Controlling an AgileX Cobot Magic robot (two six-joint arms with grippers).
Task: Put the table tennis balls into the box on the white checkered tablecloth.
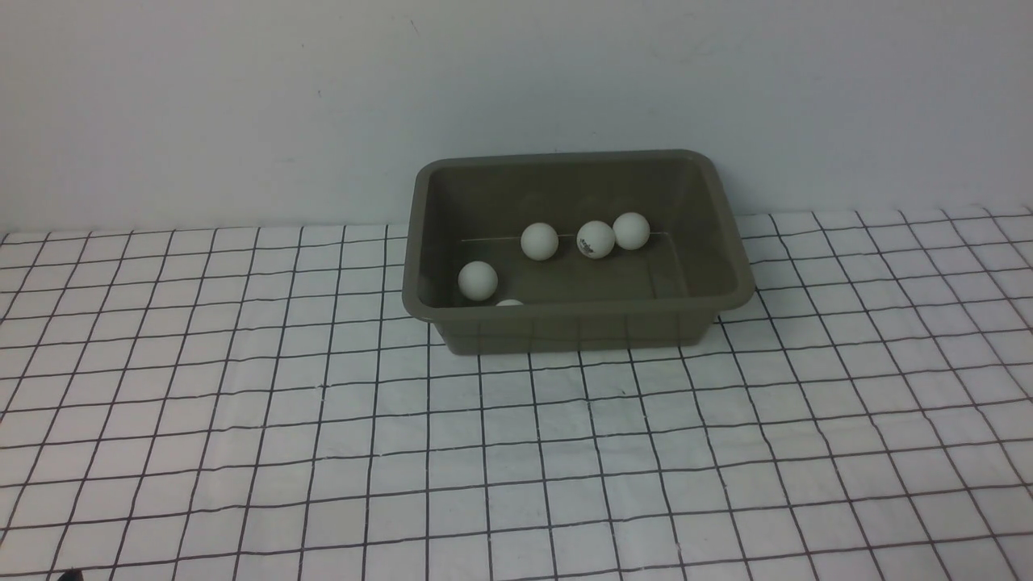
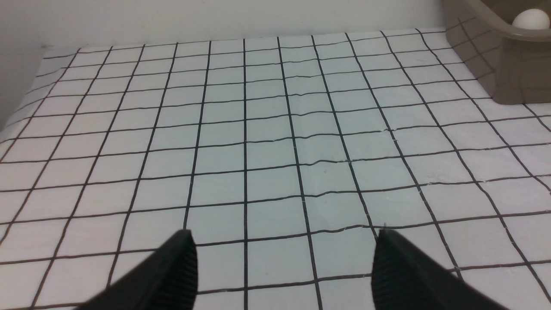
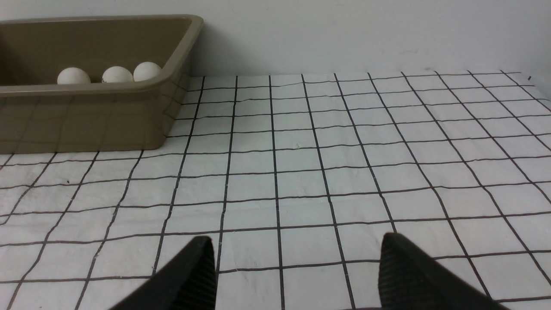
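Box: the brown box (image 1: 577, 311) sits on the white checkered tablecloth (image 1: 516, 468), at the far side, close to the wall (image 1: 242, 105).
Table tennis balls: all five white table tennis balls (image 1: 539, 241) are inside the box.
Back row: three balls in a line by the far side of the box. The middle one (image 1: 595, 239) has a small dark mark.
Front two: one ball (image 1: 478, 281) is near the box's left side. Another (image 1: 510, 303) peeks just over the near rim.
Left pincer: the left pincer (image 2: 286, 241) has its two black tips wide apart, with nothing between them, over bare cloth.
Right pincer: the right pincer (image 3: 297, 245) is also wide apart and holds nothing. The box is off to its side.
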